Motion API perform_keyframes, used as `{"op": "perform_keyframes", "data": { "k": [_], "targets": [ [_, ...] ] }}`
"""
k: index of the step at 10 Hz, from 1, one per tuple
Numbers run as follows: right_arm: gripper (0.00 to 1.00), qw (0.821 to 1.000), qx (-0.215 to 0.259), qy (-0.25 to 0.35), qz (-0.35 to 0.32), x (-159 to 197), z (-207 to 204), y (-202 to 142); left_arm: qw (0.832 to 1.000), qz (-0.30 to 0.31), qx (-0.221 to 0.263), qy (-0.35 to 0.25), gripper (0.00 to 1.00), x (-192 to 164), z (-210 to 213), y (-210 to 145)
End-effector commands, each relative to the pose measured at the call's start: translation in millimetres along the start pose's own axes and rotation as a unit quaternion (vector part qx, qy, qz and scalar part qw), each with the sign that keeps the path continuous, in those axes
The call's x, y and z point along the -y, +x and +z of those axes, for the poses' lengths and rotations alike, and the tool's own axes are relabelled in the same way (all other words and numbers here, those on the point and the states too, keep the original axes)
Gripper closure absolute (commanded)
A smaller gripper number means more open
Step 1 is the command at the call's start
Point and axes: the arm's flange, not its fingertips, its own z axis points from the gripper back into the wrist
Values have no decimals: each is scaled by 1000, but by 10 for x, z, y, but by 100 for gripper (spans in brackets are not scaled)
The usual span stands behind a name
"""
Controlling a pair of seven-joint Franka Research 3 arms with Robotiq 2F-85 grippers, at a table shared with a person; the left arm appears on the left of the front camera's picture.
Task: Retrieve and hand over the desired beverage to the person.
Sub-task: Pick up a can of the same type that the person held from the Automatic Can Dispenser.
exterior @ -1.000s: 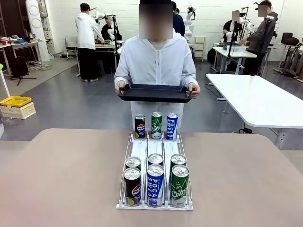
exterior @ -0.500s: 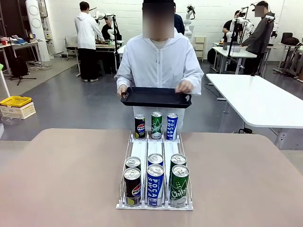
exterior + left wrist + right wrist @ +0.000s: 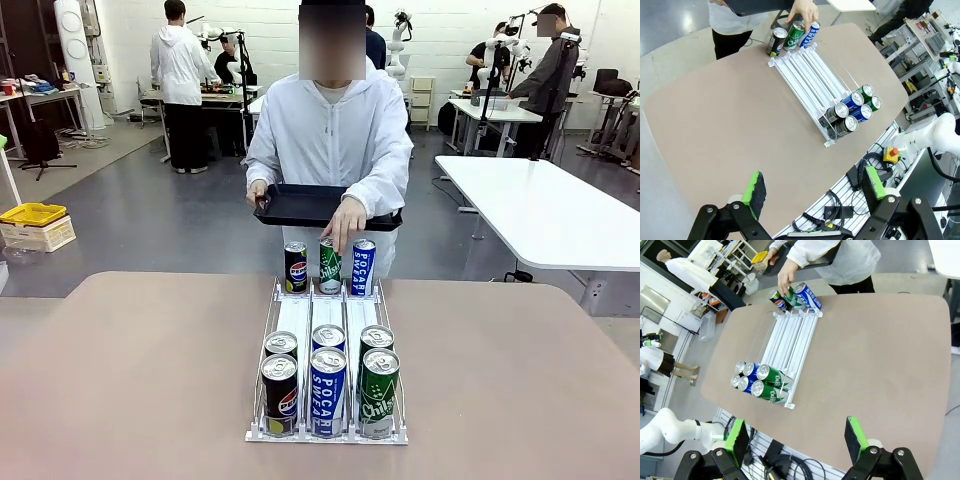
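The person (image 3: 335,130) in a white hooded jacket stands at the far side and holds a black tray (image 3: 300,205) with one hand. The other hand (image 3: 345,225) rests its fingers on a green can (image 3: 330,265) at the far end of a white three-lane rack (image 3: 328,318). That can stands between a black Pepsi can (image 3: 295,267) and a blue Pocari can (image 3: 363,267). Several more cans (image 3: 327,392) fill the near end. My left gripper (image 3: 813,186) hangs open high above the table's near edge. My right gripper (image 3: 795,438) is open too, with nothing between its fingers.
The brown table (image 3: 120,380) is bare on both sides of the rack. A white table (image 3: 545,210) stands off to the right, a yellow crate (image 3: 32,213) on the floor at the left. Other people work at benches far behind.
The person's hand has left the tray's right side and come down onto the green can at the rack's far end. The tray now hangs from one hand.
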Motion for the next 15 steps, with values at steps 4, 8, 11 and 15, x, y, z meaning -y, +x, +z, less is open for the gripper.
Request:
{"op": "perform_keyframes", "data": {
  "k": [4,8,11,15],
  "targets": [
    [0,1000,1,12,4,-3,-15,11,1000,-8,2,-9,0,-11,14,3],
    [0,1000,1,12,4,-3,-15,11,1000,-8,2,-9,0,-11,14,3],
    [0,1000,1,12,4,-3,-15,11,1000,-8,2,-9,0,-11,14,3],
    [0,1000,1,12,4,-3,-15,11,1000,-8,2,-9,0,-11,14,3]
  ]
}}
